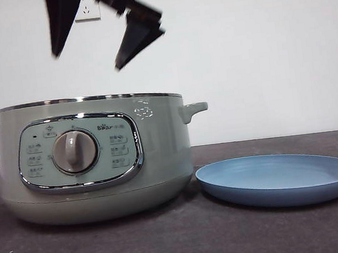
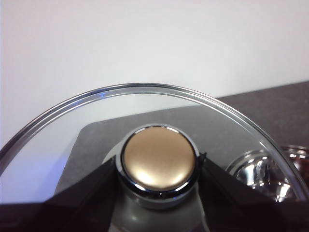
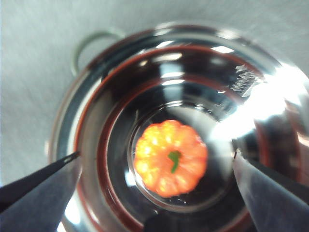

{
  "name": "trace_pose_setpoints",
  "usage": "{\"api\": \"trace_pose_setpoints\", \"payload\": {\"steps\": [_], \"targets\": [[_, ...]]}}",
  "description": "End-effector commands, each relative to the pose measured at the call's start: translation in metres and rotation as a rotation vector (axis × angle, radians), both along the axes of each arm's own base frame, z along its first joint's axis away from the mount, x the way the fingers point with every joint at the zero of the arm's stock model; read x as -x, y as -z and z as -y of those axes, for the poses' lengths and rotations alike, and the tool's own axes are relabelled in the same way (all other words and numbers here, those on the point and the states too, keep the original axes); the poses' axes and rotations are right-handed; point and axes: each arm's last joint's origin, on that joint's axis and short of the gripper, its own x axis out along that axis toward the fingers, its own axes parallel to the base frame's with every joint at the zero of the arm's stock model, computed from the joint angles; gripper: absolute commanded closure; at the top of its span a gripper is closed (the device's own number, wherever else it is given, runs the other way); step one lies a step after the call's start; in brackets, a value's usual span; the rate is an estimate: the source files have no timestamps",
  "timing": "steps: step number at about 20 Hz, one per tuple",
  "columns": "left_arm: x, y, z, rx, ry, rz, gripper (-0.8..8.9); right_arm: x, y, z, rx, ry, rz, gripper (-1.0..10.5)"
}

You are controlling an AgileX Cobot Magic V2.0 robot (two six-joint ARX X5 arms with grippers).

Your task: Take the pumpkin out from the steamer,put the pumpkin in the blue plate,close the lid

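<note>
From the front, the steamer [image 1: 93, 159] stands lidless on the dark table [image 1: 182, 241], the blue plate [image 1: 279, 178] just beside it, bare. The right gripper [image 1: 88, 59] hangs above the pot, jaws spread wide and holding nothing. The left wrist view shows the left gripper [image 2: 158, 166] clamped on the knob of the lid [image 2: 145, 104]. The right wrist view looks down on the pumpkin [image 3: 171, 158] sitting at the pot's shiny bottom.

One pumpkin [image 3: 171, 158]; one steamer [image 1: 96, 159]; one blue plate [image 1: 279, 179]; one lid [image 2: 145, 96].
</note>
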Motion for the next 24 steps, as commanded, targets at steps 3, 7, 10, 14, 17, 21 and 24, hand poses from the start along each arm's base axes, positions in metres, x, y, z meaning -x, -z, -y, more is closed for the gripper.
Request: {"api": "trace_pose_setpoints", "payload": {"steps": [3,7,10,14,17,21,24], "targets": [[0.004,-0.008,-0.002,0.010,0.001,0.046,8.22,-0.014,0.043,-0.017,0.076,-0.018,-0.045,3.4],[0.004,-0.007,-0.002,0.007,0.002,0.040,8.22,-0.023,0.070,-0.026,0.102,-0.017,-0.071,3.5],[0.004,-0.007,-0.002,0.007,0.005,0.039,8.22,-0.027,0.085,-0.030,0.113,-0.018,-0.082,3.5],[0.005,-0.006,-0.002,0.002,0.005,0.027,8.22,-0.027,0.089,-0.032,0.122,-0.019,-0.088,8.0],[0.005,-0.005,-0.002,-0.005,0.005,0.012,8.22,-0.027,0.087,-0.032,0.118,-0.019,-0.085,9.6],[0.002,-0.006,0.000,0.004,0.023,0.019,8.22,-0.013,0.042,-0.012,0.097,-0.011,-0.063,9.6],[-0.007,-0.009,0.007,0.034,0.103,0.045,8.22,0.006,-0.017,0.033,0.085,0.029,-0.055,9.6]]}}
